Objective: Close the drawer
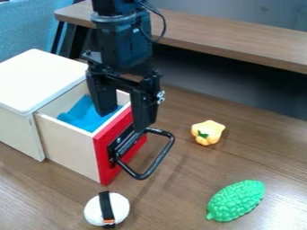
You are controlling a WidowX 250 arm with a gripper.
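Note:
The drawer stands pulled out of a white-topped wooden box, its red front facing right. A black loop handle sticks out from that front. Over the front edge hangs my gripper, open, with one finger above the drawer's inside and the other on the outer side, near the handle's upper end. Whether either finger touches the front I cannot tell. Blue cloth lies inside the drawer, partly hidden behind the gripper.
A white ball-shaped toy with a black band lies just in front of the drawer. To the right on the wooden table are a yellow pepper-like toy and a green bumpy toy. A raised wooden ledge crosses the back.

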